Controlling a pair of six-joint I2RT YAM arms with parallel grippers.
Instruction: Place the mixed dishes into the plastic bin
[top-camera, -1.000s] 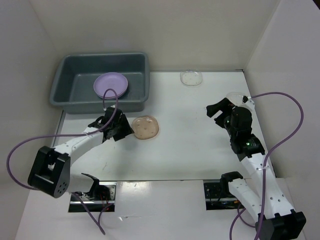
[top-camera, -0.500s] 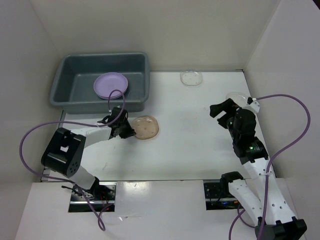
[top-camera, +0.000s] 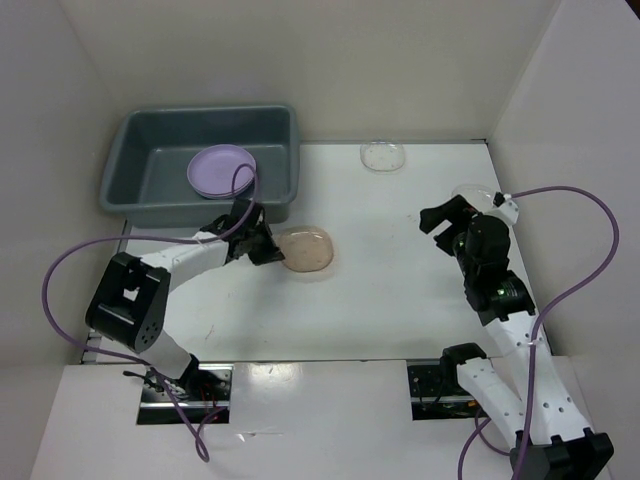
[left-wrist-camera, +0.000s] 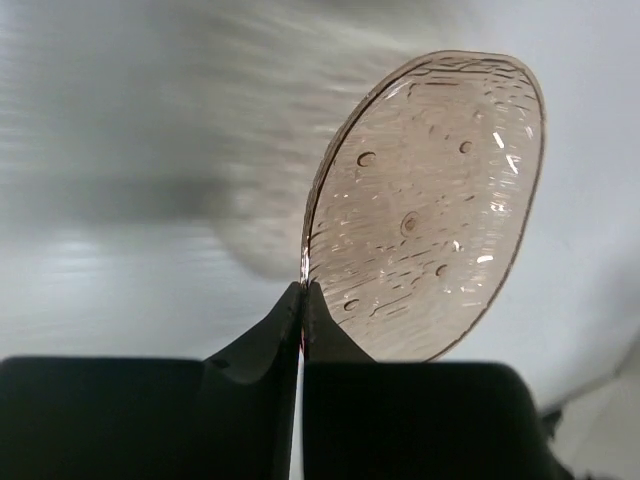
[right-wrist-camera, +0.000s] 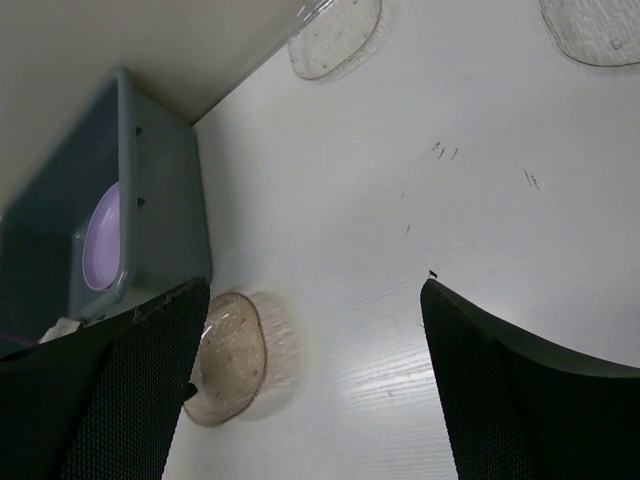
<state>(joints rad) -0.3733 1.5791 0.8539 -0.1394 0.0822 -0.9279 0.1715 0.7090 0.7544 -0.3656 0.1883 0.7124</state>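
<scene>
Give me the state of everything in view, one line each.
tan speckled dish: tilted, rim pinched by left gripper.
left gripper: shut on that rim.
right gripper: open, empty.
lavender plate: lying inside gray bin.
gray bin: upright, holding the plate.
far clear dish: flat on table.
right clear dish: flat on table.

The white table (top-camera: 400, 290) runs from the near edge to the back wall, its surface matte with a few small dark scuffs (right-wrist-camera: 445, 151) right of centre. At its far left corner sits the dark gray plastic bin (top-camera: 205, 212). A clear shallow bowl (top-camera: 383, 156) lies at the far edge, near the middle. A second clear dish (top-camera: 468, 190) lies further right, partly hidden by the right arm.
</scene>
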